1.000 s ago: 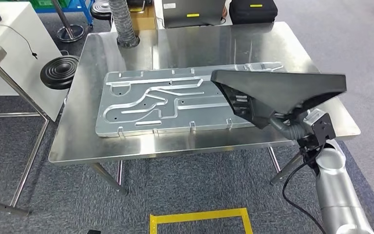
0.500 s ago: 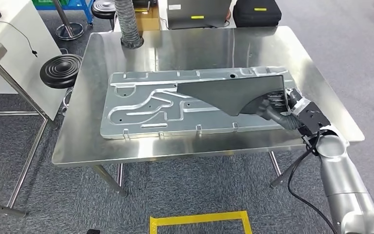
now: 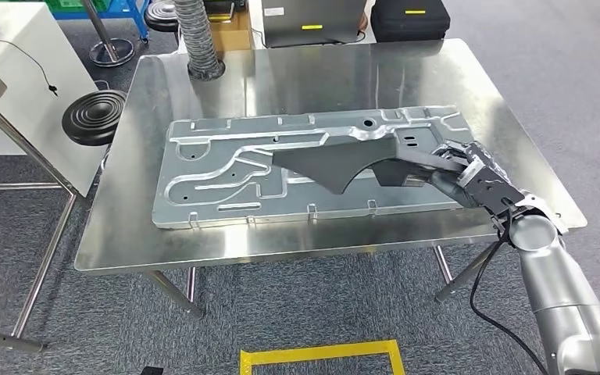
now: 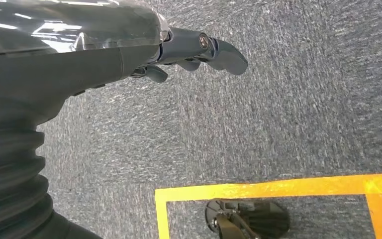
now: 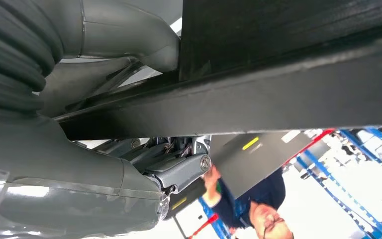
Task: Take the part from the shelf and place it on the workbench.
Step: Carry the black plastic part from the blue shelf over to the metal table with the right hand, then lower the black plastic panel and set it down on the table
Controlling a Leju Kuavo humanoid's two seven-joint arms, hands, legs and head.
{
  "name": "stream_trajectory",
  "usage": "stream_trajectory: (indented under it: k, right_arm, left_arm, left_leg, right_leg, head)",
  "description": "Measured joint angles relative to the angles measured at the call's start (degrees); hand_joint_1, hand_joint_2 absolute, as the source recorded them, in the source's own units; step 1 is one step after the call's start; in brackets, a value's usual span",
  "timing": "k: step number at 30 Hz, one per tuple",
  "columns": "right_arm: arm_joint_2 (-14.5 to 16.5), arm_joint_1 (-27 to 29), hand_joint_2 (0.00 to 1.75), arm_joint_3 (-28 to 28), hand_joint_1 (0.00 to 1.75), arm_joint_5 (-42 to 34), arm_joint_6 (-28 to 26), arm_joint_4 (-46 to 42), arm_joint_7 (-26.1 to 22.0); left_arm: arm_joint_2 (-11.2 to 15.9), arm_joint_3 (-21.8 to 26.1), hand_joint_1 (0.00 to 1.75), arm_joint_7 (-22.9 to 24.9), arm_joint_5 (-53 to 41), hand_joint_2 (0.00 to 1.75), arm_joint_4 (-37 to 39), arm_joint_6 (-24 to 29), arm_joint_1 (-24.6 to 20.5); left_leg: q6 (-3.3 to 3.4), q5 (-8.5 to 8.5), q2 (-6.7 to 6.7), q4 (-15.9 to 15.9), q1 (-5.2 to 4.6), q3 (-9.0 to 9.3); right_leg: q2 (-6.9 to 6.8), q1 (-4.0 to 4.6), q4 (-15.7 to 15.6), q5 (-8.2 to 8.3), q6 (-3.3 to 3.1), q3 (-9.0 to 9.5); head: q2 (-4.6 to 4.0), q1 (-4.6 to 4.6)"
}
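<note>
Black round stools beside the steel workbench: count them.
2. One black round stool stands off the workbench's left edge; another sits beyond its far-left corner, cut by the frame. Others may be hidden.

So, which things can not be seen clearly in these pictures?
- Head view: whether the flat black plastic part already rests on the ribbed silver metal panel cannot be told.
- Head view: the right hand has its fingers partly hidden under the part.
- Right wrist view: the part hides the steel workbench.
</note>
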Motion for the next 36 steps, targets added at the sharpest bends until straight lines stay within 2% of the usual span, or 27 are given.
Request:
stream_trajectory:
  k: [1,3,4,5,6,8,9,10,13,15,16,18,19,20,21,23,24,25,27,29,30,32,34,35,36]
  right_arm:
    - [-0.2,0.0,1.75,0.3,1.24,0.6,-0.6,0.0,0.0]
    - [-0.3,0.0,1.75,1.0,1.24,1.5,-1.4,0.2,0.0]
    - [-0.4,0.0,1.75,1.4,1.24,1.7,-1.6,0.3,0.0]
    - [-0.5,0.1,1.75,1.7,1.24,2.0,-1.8,0.4,0.0]
    - [-0.5,0.1,1.75,2.0,1.24,2.3,-2.0,0.6,0.1]
    - [-0.7,0.1,1.75,2.5,1.24,3.2,-2.8,0.6,0.2]
    - [-0.9,0.0,1.75,2.6,1.24,3.7,-3.3,0.7,0.3]
    - [-1.0,0.0,1.75,2.8,1.24,4.2,-3.8,0.7,0.4]
    - [-1.6,-0.1,1.75,3.3,1.24,6.1,-5.0,0.7,0.8]
    - [-2.1,-0.4,1.75,3.7,1.24,7.5,-6.0,0.9,0.9]
    - [-2.4,-0.7,1.75,3.8,1.24,8.3,-6.6,1.0,0.9]
    - [-2.5,-1.1,1.75,4.2,1.24,9.9,-8.0,1.5,1.1]
    - [-2.5,-1.2,1.75,4.4,1.24,10.8,-8.7,1.9,1.2]
    - [-2.6,-1.3,1.75,4.7,1.24,11.7,-9.4,2.3,1.3]
    - [-2.7,-1.4,1.75,5.0,1.24,12.6,-10.1,2.7,1.4]
    - [-3.1,-2.1,1.75,5.6,1.24,14.9,-12.2,3.5,1.7]
    - [-3.2,-2.6,1.75,5.9,1.24,16.4,-13.5,4.0,1.9]
    - [-3.4,-3.0,1.75,6.2,1.24,17.9,-14.8,4.3,2.2]
    - [-3.7,-3.5,1.75,6.9,1.24,20.6,-17.0,5.1,2.6]
    - [-4.0,-3.6,1.75,7.7,1.24,23.6,-19.1,5.7,3.1]
    - [-4.0,-3.7,1.75,8.1,1.24,25.3,-20.4,6.0,3.4]
    - [-4.1,-3.9,1.75,9.3,1.24,28.5,-22.7,6.7,3.9]
    - [-4.0,-4.0,1.75,10.6,1.24,30.7,-24.0,7.6,4.2]
    - [-3.9,-4.0,1.75,11.3,1.24,31.5,-24.3,8.1,4.3]
    - [-3.8,-3.9,1.75,11.9,1.24,32.2,-24.6,8.7,4.3]
  left_arm:
    - [0.0,0.0,0.00,0.0,0.0,1.75,0.0,0.0,0.0]
    - [0.0,0.0,0.00,0.0,0.0,1.75,0.0,0.0,0.1]
    - [0.0,0.0,0.00,0.0,0.0,1.75,0.0,-0.1,0.2]
    - [0.0,0.0,0.00,0.0,0.0,1.75,0.0,-0.1,0.2]
    - [0.0,0.0,0.00,0.0,0.0,1.75,0.0,-0.1,0.2]
    - [0.0,0.0,0.00,0.0,0.0,1.75,0.0,-0.1,0.2]
    - [0.1,0.0,0.00,0.0,0.0,1.75,0.0,-0.1,0.2]
    - [0.1,0.0,0.00,0.0,0.0,1.75,0.0,-0.2,0.2]
    - [0.1,0.0,0.00,0.1,0.0,1.75,0.0,-0.4,0.2]
    - [0.1,0.0,0.00,0.0,0.1,1.75,0.0,-0.4,0.2]
    - [0.1,0.0,0.00,0.0,0.2,1.75,0.0,-0.4,0.2]
    - [0.1,0.0,0.00,-0.1,0.3,1.75,0.0,-0.4,0.3]
    - [0.1,0.0,0.00,-0.2,0.4,1.75,0.0,-0.4,0.4]
    - [0.0,0.0,0.00,-0.2,0.4,1.75,0.0,-0.4,0.5]
    - [0.0,0.0,0.00,-0.2,0.4,1.75,0.0,-0.4,0.6]
    - [0.0,0.0,0.00,-0.3,0.4,1.75,0.0,-0.4,0.7]
    - [0.0,0.0,0.00,-0.3,0.4,1.75,0.0,-0.4,0.7]
    - [0.0,0.0,0.00,-0.3,0.3,1.75,0.0,-0.4,0.7]
    - [0.0,0.0,0.00,-0.4,0.3,1.75,0.0,-0.4,0.7]
    - [0.0,0.0,0.00,-0.4,0.3,1.75,0.0,-0.3,0.7]
    - [0.0,0.0,0.00,-0.5,0.3,1.75,0.0,-0.3,0.7]
    - [0.0,0.0,0.00,-0.5,0.3,1.75,0.0,-0.3,0.7]
    - [0.0,0.0,0.00,-0.5,0.4,1.75,0.0,-0.3,0.7]
    - [0.0,0.0,0.00,-0.5,0.4,1.75,0.0,-0.3,0.8]
    - [0.0,0.0,0.00,-0.5,0.3,1.75,0.0,-0.3,0.8]
  left_leg:
    - [-0.24,-1.47,0.03,2.9,0.08,-1.33]
    - [-0.54,-4.62,0.05,10.5,0.23,-5.28]
    - [-0.62,-5.22,0.06,13.3,0.26,-6.94]
    - [-0.63,-4.69,0.06,14.1,0.26,-7.68]
    - [-0.52,-3.09,0.06,12.6,0.26,-7.33]
    - [0.05,1.32,0.04,4.8,0.16,-3.95]
    - [0.35,2.67,0.04,1.2,0.06,-2.25]
    - [0.60,3.31,0.03,-1.2,-0.05,-1.09]
    - [1.23,3.22,-0.01,-2.4,-0.16,-0.46]
    - [1.81,3.44,-0.03,-2.9,0.08,-0.14]
    - [2.02,3.52,-0.02,-3.2,0.21,0.01]
    - [2.19,3.42,0.01,-3.2,0.17,0.06]
    - [2.21,3.34,0.01,-3.2,0.17,0.09]
    - [2.21,3.23,0.00,-3.1,0.18,0.15]
    - [2.15,3.09,-0.03,-3.1,0.19,0.27]
    - [1.87,2.65,-0.11,-2.8,0.19,0.62]
    - [1.61,2.38,-0.16,-2.6,0.10,0.70]
    - [1.34,2.18,-0.19,-2.5,0.01,0.73]
    - [0.78,1.95,-0.20,-2.4,-0.06,0.75]
    - [0.16,1.54,-0.13,-2.2,0.01,0.78]
    - [-0.16,0.82,-0.07,-1.1,0.04,0.37]
    - [-0.63,-2.08,0.01,4.5,0.17,-2.27]
    - [-0.86,-4.91,0.04,12.2,0.24,-6.38]
    - [-0.87,-5.04,0.04,14.3,0.25,-7.70]
    - [-0.78,-4.00,0.04,14.0,0.24,-7.95]
  right_leg:
    - [-0.04,-0.06,-0.1,-0.08,-0.27,0.23]
    - [-0.04,0.01,-0.1,-0.32,-0.60,0.47]
    - [-0.02,0.04,-0.1,-0.43,-0.67,0.57]
    - [0.01,0.06,0.0,-0.57,-0.68,0.69]
    - [0.06,0.08,0.0,-0.72,-0.63,0.89]
    - [0.13,0.15,0.0,-1.13,-0.39,1.50]
    - [0.16,0.25,0.1,-1.34,-0.18,1.72]
    - [0.17,0.31,0.1,-1.49,0.07,1.84]
    - [0.14,0.26,0.1,-1.72,1.07,1.90]
    - [0.06,0.10,1.7,-2.84,1.69,1.32]
    - [0.03,0.01,4.2,-4.22,1.96,0.15]
    - [0.01,-0.14,11.9,-7.62,2.43,-3.78]
    - [0.01,-0.22,15.2,-8.57,2.65,-5.65]
    - [0.00,-0.32,16.6,-8.38,2.81,-6.69]
    - [-0.01,-0.45,15.7,-7.02,2.91,-6.59]
    - [-0.10,-0.72,8.3,-2.59,2.90,-3.48]
    - [-0.13,-0.66,4.4,-1.04,2.71,-1.77]
    - [-0.13,-0.53,1.8,-0.24,2.43,-0.61]
    - [-0.04,-0.14,0.6,-0.33,1.70,-0.08]
    - [0.01,-0.25,0.4,-0.35,0.93,0.11]
    - [0.00,-0.36,0.3,-0.38,0.52,0.28]
    - [-0.05,-0.44,0.1,-0.55,-0.09,0.61]
    - [-0.05,-0.29,0.1,-0.79,-0.42,0.82]
    - [-0.03,-0.20,0.1,-0.91,-0.49,0.95]
    - [-0.01,-0.11,0.1,-1.06,-0.49,1.15]
  head:
    - [0.00,-0.01]
    - [0.00,-0.01]
    - [0.00,-0.01]
    - [0.00,-0.01]
    - [0.00,-0.01]
    - [0.00,-0.01]
    - [0.01,-0.01]
    - [0.01,-0.01]
    - [0.01,-0.01]
    - [0.01,0.01]
    - [0.00,0.01]
    - [0.00,0.01]
    - [0.00,0.01]
    - [0.00,0.01]
    - [0.00,0.01]
    - [0.01,0.01]
    - [0.01,0.01]
    - [0.01,0.01]
    - [0.00,-0.01]
    - [0.00,-0.01]
    - [0.00,-0.01]
    - [0.01,-0.01]
    - [0.01,-0.01]
    - [0.01,-0.01]
    - [0.00,-0.01]
